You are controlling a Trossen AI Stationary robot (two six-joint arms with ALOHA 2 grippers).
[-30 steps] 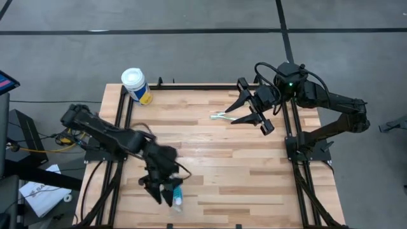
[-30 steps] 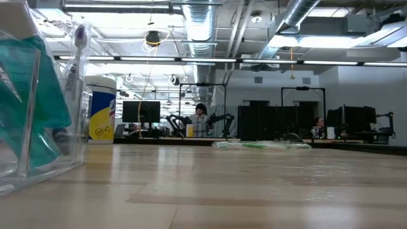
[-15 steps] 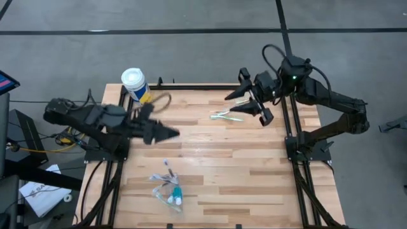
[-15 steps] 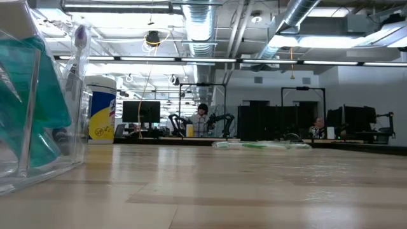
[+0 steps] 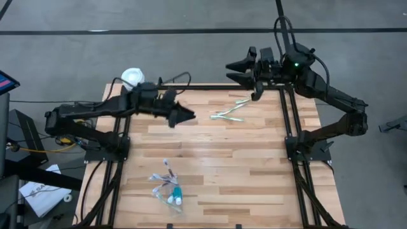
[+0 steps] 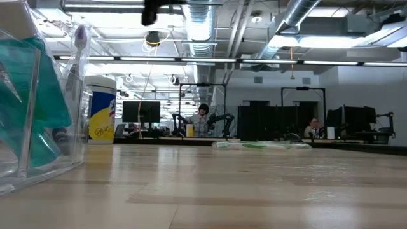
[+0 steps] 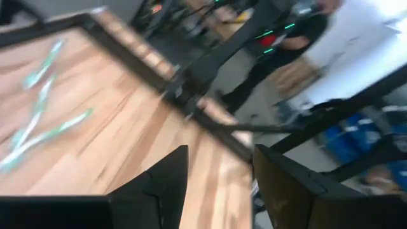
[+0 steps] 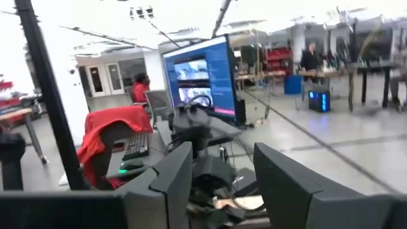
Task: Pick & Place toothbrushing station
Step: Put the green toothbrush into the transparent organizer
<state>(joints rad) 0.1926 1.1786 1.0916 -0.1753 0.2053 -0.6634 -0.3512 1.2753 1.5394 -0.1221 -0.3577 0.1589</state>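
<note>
Likely light, slick brushes (image 5: 227,113); both grippers empty, part open.
Pinch mid-handle; left gripper (image 5: 186,115) nearest, right gripper (image 5: 236,71) raised.

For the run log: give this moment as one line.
left gripper: empty, above table's far left | right gripper: empty, past far edge | holder: near edge | loose toothbrushes: far side

A pale butcher-block wooden table (image 5: 216,159) with a black metal frame stands on a grey concrete floor (image 5: 191,57) crossed by dark lines. Beyond the table's far edge lies an open workshop: silver ceiling ducts (image 6: 203,25), long strip lights (image 6: 159,59), black computer monitors (image 6: 141,111) on desks. A large lit screen (image 8: 202,76) stands beside a red-draped chair (image 8: 114,130).
</note>
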